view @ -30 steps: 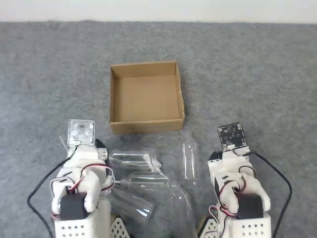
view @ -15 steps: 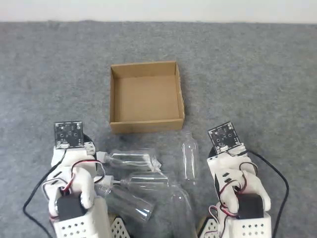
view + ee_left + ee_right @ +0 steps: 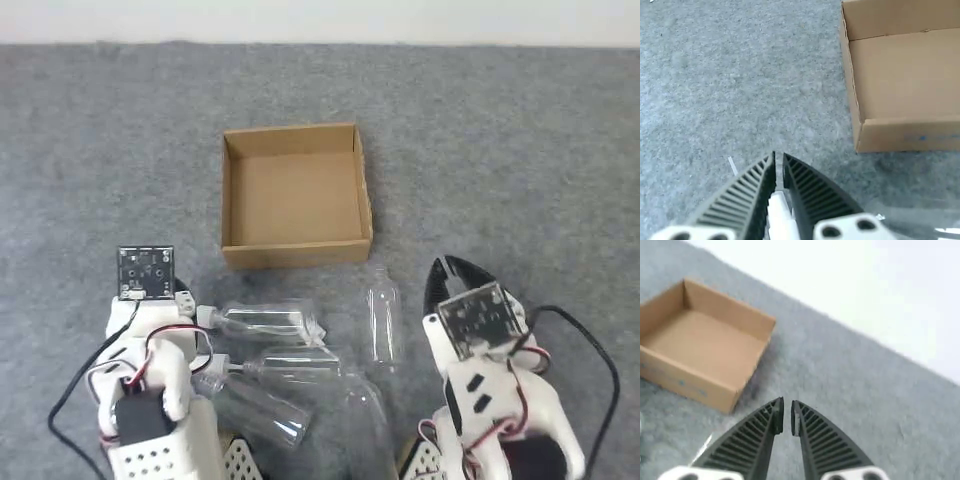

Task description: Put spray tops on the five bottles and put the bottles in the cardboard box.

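Grey carpet (image 3: 520,150) over the whole work surface. Pale strip along far edge, probably a wall (image 3: 320,20).

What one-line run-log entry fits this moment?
cardboard box: nothing inside | bottles: lying on carpet | left gripper: shut, near box corner | right gripper: shut, beside bottles

Grey carpet (image 3: 520,150) bears box (image 3: 292,253), bottles (image 3: 381,315).
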Controlling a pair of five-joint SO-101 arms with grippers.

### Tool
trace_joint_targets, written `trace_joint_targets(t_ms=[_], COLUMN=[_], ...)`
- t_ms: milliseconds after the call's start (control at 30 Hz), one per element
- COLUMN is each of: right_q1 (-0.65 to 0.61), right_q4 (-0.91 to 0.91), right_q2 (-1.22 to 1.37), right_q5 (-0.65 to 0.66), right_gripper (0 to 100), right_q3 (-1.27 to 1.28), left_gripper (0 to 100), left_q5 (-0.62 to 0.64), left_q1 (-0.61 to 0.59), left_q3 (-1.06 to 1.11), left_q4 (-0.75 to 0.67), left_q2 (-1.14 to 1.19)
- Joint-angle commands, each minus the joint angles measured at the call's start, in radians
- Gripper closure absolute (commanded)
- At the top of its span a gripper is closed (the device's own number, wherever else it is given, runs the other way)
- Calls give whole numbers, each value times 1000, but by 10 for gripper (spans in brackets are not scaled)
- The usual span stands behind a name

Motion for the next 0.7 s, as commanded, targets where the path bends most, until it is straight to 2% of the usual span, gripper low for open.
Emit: trace_joint_targets(t_ms=[0,233,533,667], right_q1=[-48,-134,-143,-205], right_q4=[-10,-33,-102,-104], right_q2=[24,58,366,461], right_q5=[-21,-52,-58,-130], right_gripper=[976,936,893,862], right_q3=[-81,-86,-86,-101], left_gripper=[976,976,976,976], left_q5=[-8,-8,-9,-9], left_q1=[-6,-6,-2,-5], left_q3=[-51,-50,-48,-44], left_q4=[2,2,2,-14], left_q2=[-26,-26,-26,-26])
